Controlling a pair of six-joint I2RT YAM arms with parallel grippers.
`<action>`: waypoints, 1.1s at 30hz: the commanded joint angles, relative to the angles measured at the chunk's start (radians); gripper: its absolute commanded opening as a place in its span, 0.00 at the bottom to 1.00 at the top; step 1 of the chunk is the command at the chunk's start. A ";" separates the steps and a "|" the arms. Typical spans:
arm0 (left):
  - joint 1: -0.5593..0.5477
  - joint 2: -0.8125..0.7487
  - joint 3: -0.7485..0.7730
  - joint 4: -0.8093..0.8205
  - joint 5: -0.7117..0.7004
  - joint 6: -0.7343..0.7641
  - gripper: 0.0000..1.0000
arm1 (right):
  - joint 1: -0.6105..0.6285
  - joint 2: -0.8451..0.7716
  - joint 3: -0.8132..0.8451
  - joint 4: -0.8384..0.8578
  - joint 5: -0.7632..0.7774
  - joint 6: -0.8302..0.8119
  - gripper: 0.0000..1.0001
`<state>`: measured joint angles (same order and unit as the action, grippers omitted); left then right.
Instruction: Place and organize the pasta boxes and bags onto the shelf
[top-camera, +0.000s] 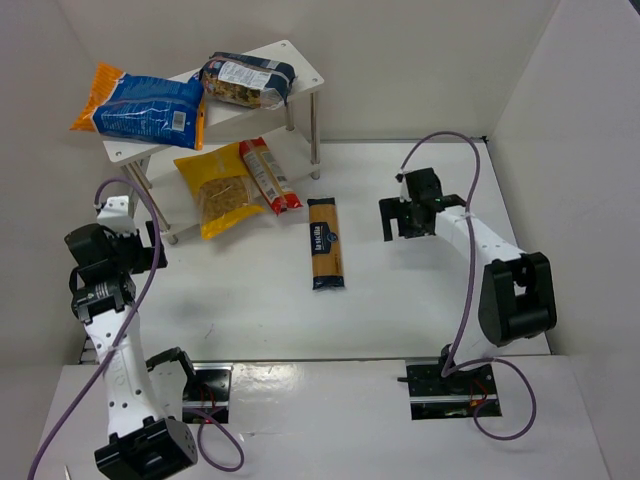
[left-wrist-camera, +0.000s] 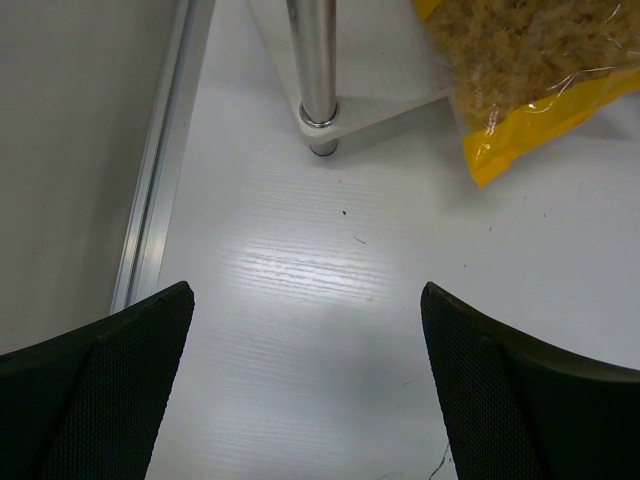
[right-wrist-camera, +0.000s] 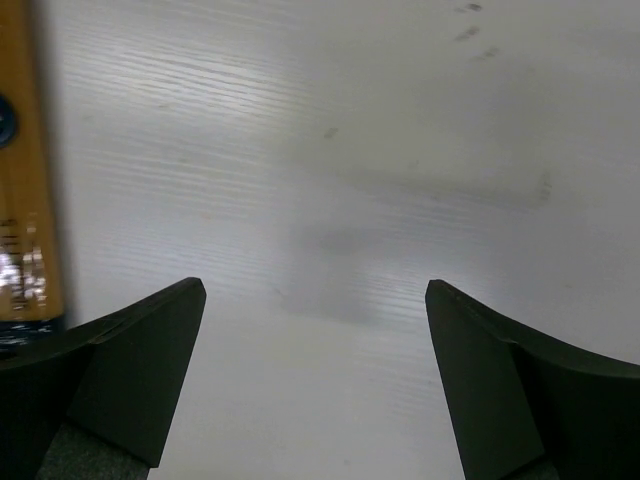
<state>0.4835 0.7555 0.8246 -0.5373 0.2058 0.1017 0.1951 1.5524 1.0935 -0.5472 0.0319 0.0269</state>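
Spaghetti packet is lying on table near shelf; left gripper, right gripper both hanging released, empty.

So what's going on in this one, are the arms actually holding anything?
Nothing is held: the left hand and right hand are both open and empty. The shelf carries four items: the blue-and-orange bag and dark-blue-and-clear bag on top, the yellow bag and red packet on the lower board. The spaghetti packet lies on the table, with the right hand beside it and the left near a shelf leg.
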 joint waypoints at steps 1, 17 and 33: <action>0.012 -0.016 0.016 0.036 -0.009 -0.007 1.00 | 0.097 -0.008 0.034 0.096 -0.089 0.068 0.99; 0.041 -0.068 -0.002 0.045 0.000 -0.007 1.00 | 0.532 0.265 0.183 0.222 0.238 0.316 0.99; 0.041 -0.077 -0.002 0.054 -0.009 -0.016 1.00 | 0.541 0.360 0.192 0.202 0.237 0.354 0.99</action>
<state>0.5167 0.6891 0.8246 -0.5156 0.1959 0.1001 0.7372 1.8874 1.2518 -0.3611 0.2901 0.3626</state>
